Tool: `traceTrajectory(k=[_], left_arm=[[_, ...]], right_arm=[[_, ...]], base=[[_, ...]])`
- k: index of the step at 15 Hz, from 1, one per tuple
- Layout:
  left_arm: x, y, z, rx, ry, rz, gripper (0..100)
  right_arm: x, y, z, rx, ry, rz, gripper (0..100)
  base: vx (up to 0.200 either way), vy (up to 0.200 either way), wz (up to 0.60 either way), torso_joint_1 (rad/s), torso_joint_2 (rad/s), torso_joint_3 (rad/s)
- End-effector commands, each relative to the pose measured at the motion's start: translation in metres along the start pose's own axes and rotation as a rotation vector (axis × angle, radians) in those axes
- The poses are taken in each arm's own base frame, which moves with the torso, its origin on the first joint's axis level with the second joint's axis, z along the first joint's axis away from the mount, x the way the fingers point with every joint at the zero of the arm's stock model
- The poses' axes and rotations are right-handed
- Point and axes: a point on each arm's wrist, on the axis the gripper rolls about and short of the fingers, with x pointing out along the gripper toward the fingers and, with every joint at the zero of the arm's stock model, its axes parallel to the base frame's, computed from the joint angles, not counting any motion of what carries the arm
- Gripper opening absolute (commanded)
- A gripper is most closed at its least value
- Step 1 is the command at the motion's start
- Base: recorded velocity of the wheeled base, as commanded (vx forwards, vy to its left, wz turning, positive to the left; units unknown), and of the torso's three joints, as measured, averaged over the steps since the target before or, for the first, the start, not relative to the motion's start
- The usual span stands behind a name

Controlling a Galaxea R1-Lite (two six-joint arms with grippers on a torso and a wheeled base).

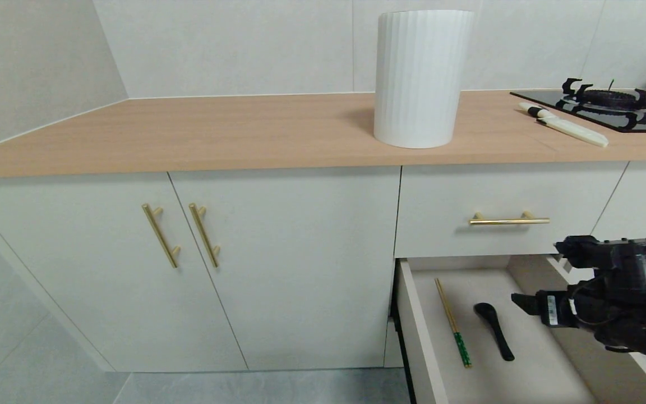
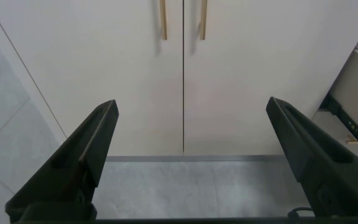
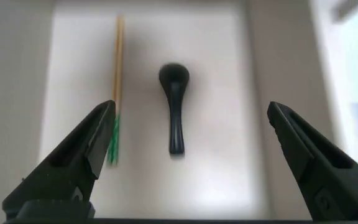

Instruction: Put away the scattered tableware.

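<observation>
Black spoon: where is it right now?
Head view, lower right: the black spoon lies in the open drawer, just right of the chopsticks and not touching them, with the open right gripper above it.

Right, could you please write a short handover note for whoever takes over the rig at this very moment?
Left gripper: fingers open, empty, low in front of the cabinet doors.
Right gripper: fingers open, empty, above the open drawer.
Things: chopsticks and black spoon lie side by side, apart, in the drawer. A knife lies on the counter beside the stove.
Done: chopsticks and spoon are in the drawer.
Left: probably the knife goes in next, then the drawer gets shut.
</observation>
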Motion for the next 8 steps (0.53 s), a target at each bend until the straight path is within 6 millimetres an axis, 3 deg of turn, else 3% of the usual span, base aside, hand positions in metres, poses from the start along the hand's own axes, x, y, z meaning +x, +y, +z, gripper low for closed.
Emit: traceTrajectory(k=[1,3,8], left_arm=[[0.000,0.000,0.000,0.000,0.001,0.000,100],[0.000,0.000,0.000,0.000,0.001,0.000,100],[0.000,0.000,0.000,0.000,0.001,0.001,100]], right_arm=[[-0.049,-0.007,0.009,0.020,-0.064,0.056,100],[-0.062,-0.008,-0.003,0.001,0.063,0.098,100],[-0.057,-0.005,-0.006,-0.003,0.133,0.180,100]], base=[[0.000,0.000,0.00,0.000,0.00,0.000],[0.000,0.000,0.00,0.000,0.00,0.000],[0.000,0.000,0.00,0.000,0.00,0.000]])
